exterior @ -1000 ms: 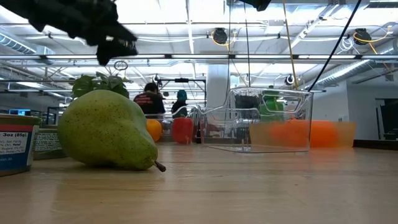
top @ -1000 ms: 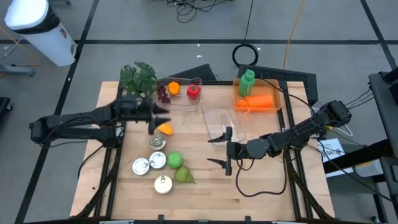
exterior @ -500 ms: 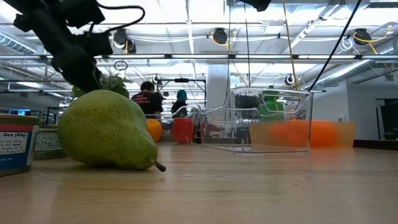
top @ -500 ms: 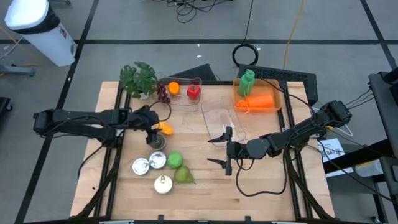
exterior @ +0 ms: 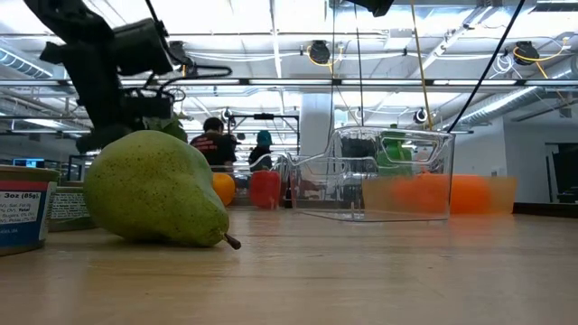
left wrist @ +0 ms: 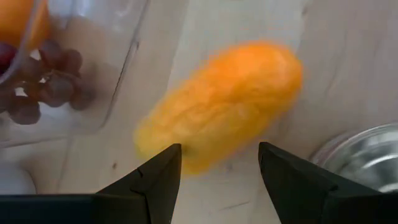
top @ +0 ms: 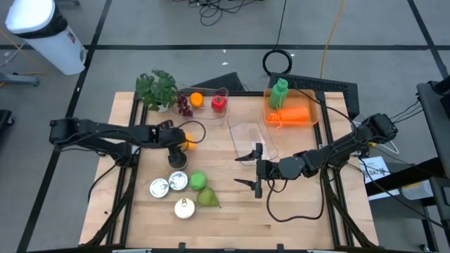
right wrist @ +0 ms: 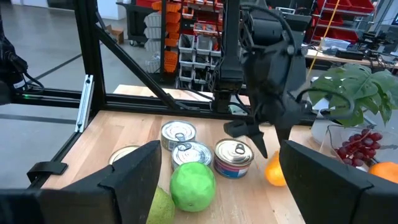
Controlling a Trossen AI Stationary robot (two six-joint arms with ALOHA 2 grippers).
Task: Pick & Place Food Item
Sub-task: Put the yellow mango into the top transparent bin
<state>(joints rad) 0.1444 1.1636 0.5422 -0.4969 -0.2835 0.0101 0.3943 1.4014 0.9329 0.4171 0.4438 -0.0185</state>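
The left end effector (top: 177, 138) has dropped low over the worktop (top: 295, 204), fingers part open just short of the mango (left wrist: 219, 103), so a grasp looks imminent, while the right end effector (top: 254, 169) waits spread apart.

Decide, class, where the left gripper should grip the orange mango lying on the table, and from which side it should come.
Grip the mango across its narrow middle, from above. It lies flat on the table, elongated, so its short width probably fits between the open fingers of the left gripper, already poised just short of it. Its long sides face the clear tray and a can, leaving the ends freer.
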